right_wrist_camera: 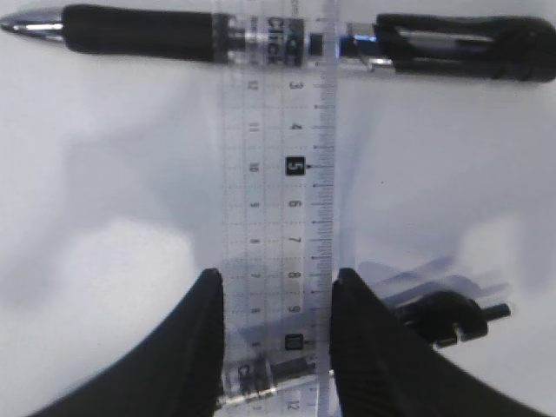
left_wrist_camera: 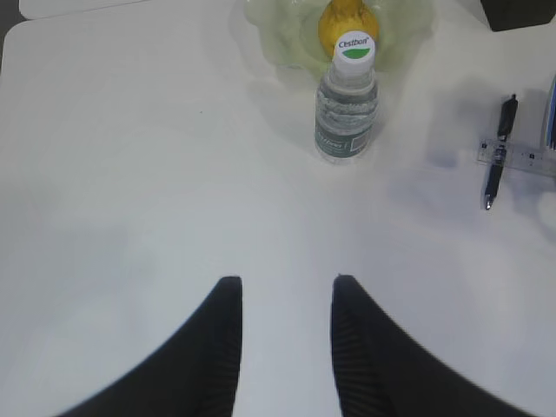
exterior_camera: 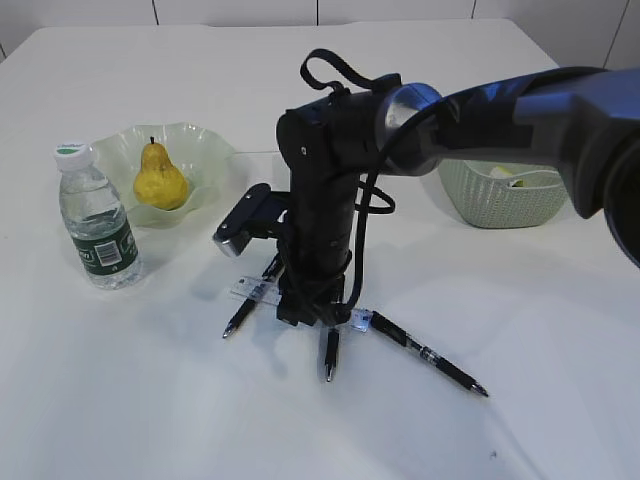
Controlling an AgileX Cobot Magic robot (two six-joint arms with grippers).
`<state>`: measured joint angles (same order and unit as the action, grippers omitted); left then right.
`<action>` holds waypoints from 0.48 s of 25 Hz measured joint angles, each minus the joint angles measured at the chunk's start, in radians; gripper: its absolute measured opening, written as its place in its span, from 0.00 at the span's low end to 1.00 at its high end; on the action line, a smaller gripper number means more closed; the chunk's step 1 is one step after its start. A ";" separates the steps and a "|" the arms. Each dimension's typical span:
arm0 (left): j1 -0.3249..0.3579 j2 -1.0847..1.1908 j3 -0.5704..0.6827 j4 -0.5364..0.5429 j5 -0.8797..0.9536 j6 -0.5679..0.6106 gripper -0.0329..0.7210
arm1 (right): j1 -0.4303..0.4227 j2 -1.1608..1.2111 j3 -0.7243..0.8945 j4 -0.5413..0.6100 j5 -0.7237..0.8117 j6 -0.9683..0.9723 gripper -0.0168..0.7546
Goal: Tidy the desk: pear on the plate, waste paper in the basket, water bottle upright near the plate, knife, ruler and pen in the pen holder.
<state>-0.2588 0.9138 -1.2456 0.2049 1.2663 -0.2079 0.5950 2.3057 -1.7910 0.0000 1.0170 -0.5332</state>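
The yellow pear (exterior_camera: 158,176) already sits in the pale green wavy-rimmed glass plate (exterior_camera: 215,152), and the clear plastic water bottle with a green-and-white cap (exterior_camera: 96,218) stands upright just beside that plate, so those two parts look finished. In the left wrist view both lie straight ahead of the left gripper (left_wrist_camera: 284,291), well apart from it; its jaws stand open and hold nothing, hovering over bare white table (left_wrist_camera: 130,174).

The mint-green woven basket (exterior_camera: 500,195), off to the far side of the right arm, has something pale inside; whether that is the waste paper I cannot tell.

What remains, by my judgement, is the stationery. The right gripper (right_wrist_camera: 274,287) is lowered onto the table with its jaws apart, one on each long edge of the clear plastic ruler (right_wrist_camera: 280,165), which runs away from the jaws and lies across a black gel pen (right_wrist_camera: 278,35) at its far end. A second pen (right_wrist_camera: 261,378) lies under the ruler right between the jaws. The jaws have closed on the ruler. A third black pen (exterior_camera: 430,355) lies on the table just beside the gripper. No pen holder or knife is identifiable in any view.
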 joint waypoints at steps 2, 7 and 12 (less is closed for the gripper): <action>0.000 0.000 0.000 0.000 0.000 0.000 0.36 | 0.000 0.000 -0.028 0.017 0.022 0.000 0.42; 0.000 0.000 0.000 0.000 0.000 0.000 0.36 | 0.000 0.000 -0.121 0.063 0.068 0.002 0.42; 0.000 0.000 0.000 0.000 0.000 0.002 0.36 | 0.000 0.000 -0.149 0.094 0.100 0.018 0.41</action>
<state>-0.2588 0.9138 -1.2456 0.2049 1.2663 -0.2061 0.5950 2.3057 -1.9404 0.0945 1.1165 -0.5154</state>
